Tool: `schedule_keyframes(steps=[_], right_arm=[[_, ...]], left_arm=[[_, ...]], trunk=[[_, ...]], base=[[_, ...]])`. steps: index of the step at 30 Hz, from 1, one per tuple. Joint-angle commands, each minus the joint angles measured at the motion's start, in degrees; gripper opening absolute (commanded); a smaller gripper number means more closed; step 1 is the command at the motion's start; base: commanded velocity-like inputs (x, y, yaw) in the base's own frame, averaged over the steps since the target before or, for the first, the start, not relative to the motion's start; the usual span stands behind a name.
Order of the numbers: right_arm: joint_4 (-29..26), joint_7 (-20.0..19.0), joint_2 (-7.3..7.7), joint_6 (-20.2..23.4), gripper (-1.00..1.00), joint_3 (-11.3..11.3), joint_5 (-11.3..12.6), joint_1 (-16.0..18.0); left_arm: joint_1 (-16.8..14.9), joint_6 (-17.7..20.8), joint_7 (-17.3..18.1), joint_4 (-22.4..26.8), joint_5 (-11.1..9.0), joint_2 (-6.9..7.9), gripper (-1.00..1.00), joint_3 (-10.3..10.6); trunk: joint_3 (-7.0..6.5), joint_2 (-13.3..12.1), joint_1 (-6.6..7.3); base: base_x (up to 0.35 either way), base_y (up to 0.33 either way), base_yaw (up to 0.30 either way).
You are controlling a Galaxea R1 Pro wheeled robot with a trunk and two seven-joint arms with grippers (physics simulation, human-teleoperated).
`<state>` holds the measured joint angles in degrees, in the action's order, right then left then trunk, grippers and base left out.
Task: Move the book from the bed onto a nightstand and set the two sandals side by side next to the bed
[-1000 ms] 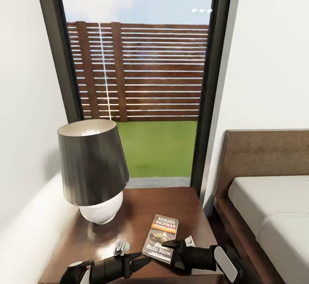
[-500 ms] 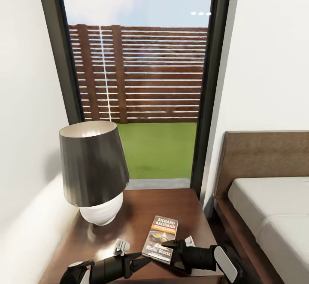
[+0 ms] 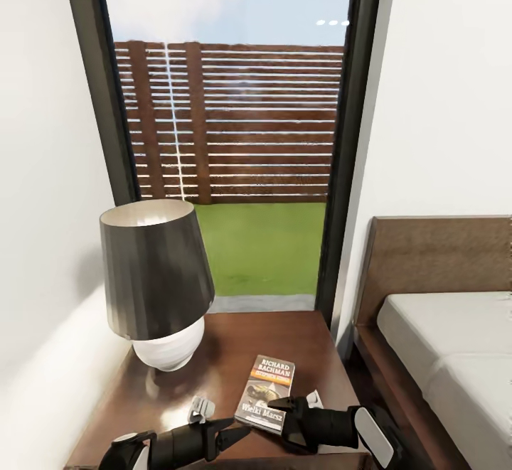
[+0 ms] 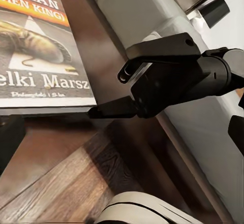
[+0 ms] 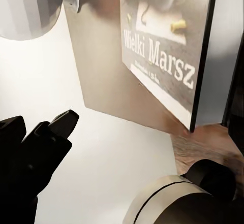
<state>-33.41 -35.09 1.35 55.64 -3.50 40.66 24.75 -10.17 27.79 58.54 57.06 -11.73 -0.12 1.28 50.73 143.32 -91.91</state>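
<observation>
The book [image 3: 267,390] lies flat on the dark-brown nightstand [image 3: 235,335], cover up, near the front right corner. My right gripper [image 3: 279,419] is open at the book's near right corner, one finger along its near edge, as the left wrist view shows [image 4: 109,93]. In the right wrist view the book [image 5: 162,46] shows at the upper right. To the left of the book's near edge, my left gripper [image 3: 229,431] is open and points at it. The bed [image 3: 455,349] stands right of the nightstand. The sandals are out of view.
A lamp [image 3: 155,278] with a dark shade and white base stands on the nightstand's left half. A small white piece is part of each gripper. A tall black-framed window [image 3: 227,136] is behind, with white walls on both sides. The brown headboard [image 3: 434,257] rises at right.
The view has shifted very slightly. The book and both grippers hold the same places.
</observation>
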Motion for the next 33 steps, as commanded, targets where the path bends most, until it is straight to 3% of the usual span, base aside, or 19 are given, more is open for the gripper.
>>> schedule_keyframes(steps=[1, 16, 24, 33], right_arm=[[0.0, -0.4, 0.06, 0.0, 1.0, -0.2, -0.2, 0.0], [0.0, -0.4, 0.06, 0.0, 1.0, -0.2, -0.2, 0.0], [0.0, -0.4, 0.06, 0.0, 1.0, -0.2, -0.2, 0.0], [0.0, -0.6, 0.17, -0.1, 1.0, -0.1, -0.2, 0.0]], left_arm=[[0.0, 0.5, 0.0, 0.0, -0.4, 0.0, 1.0, 0.0], [0.0, 0.6, -0.2, 0.0, -0.4, -0.06, 1.0, 0.0], [0.0, 0.6, -0.2, 0.0, -0.4, -0.06, 1.0, 0.0], [0.0, 0.6, -0.2, 0.0, -0.3, -0.06, 1.0, 0.1]], trunk=[[0.06, 0.0, 0.03], [0.06, 0.0, 0.03], [-1.71, -0.1, 0.24], [-3.33, -3.7, 2.22]], base=[[-0.239, 0.0, 0.0], [-0.045, 0.0, 0.0], [0.0, 0.0, 0.0], [0.0, 0.0, 0.0]])
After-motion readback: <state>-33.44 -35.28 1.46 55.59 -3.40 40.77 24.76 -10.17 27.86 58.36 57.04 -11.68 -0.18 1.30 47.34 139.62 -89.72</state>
